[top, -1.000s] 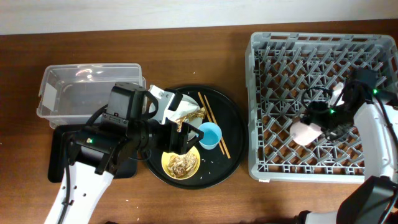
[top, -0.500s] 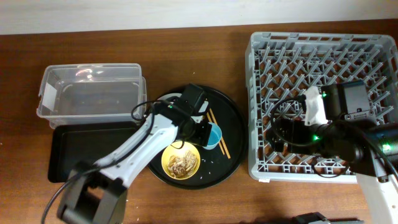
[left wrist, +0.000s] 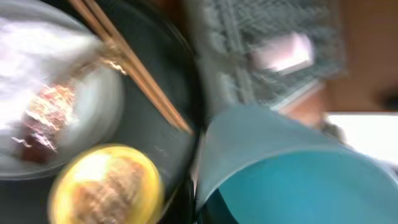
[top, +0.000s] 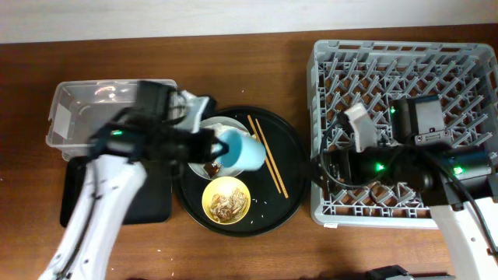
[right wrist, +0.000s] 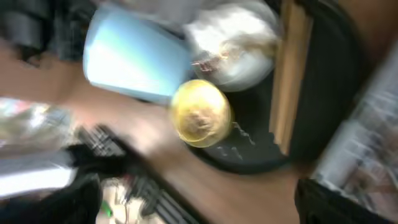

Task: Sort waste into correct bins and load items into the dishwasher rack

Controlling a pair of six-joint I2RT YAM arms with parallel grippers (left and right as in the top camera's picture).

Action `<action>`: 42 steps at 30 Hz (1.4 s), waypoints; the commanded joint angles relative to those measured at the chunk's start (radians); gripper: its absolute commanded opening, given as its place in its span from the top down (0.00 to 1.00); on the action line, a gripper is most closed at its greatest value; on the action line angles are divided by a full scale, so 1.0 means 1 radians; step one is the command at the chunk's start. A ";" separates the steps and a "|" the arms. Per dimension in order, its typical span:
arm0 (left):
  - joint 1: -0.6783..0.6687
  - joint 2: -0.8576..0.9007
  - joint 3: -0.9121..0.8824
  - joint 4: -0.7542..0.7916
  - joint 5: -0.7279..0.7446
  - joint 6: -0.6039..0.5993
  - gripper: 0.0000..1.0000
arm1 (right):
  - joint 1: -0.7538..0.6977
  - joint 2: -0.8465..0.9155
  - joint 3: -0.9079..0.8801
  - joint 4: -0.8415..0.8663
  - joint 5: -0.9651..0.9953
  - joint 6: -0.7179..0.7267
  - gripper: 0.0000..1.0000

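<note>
The left hand [top: 220, 147] is grasping the light blue plastic cup [top: 243, 152], clenched on its rim and holding it tipped on its side above the big round black tray [top: 292, 167]. In the left wrist view the cup is filling the lower right corner, blurred. Behind and partly under the cup, the pale grey round plate [top: 226, 124] is lying on the tray, and a brown-and-gold foil wrapper [top: 212, 167] is resting at its front edge. The small yellow bowl [top: 208, 194] is sitting at the tray's front, holding brownish food scraps [top: 226, 204]. The thin brown wooden chopsticks [top: 268, 155] are lying side by side on the tray, just right of the cup.

The clear rectangular plastic tub [top: 78, 117] is standing at the back left of the table [top: 257, 241], with the shallow black rectangular tray [top: 152, 204] just in front of it, partly under the left arm.

The right hand [top: 325, 166] is hovering over the front left part of the large square grey plastic dishwasher rack [top: 405, 58]; it is open.
</note>
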 commanded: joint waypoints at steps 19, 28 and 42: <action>0.172 0.000 -0.001 -0.314 0.712 0.377 1.00 | 0.364 0.072 -0.016 0.533 -0.174 0.108 0.34; 0.172 0.000 -0.001 -0.279 0.480 0.374 0.16 | 0.068 -0.122 -0.015 0.274 0.061 0.109 0.48; 0.172 0.000 -0.001 -0.280 0.389 0.374 0.14 | -0.670 0.276 -0.016 -0.003 0.880 0.385 0.49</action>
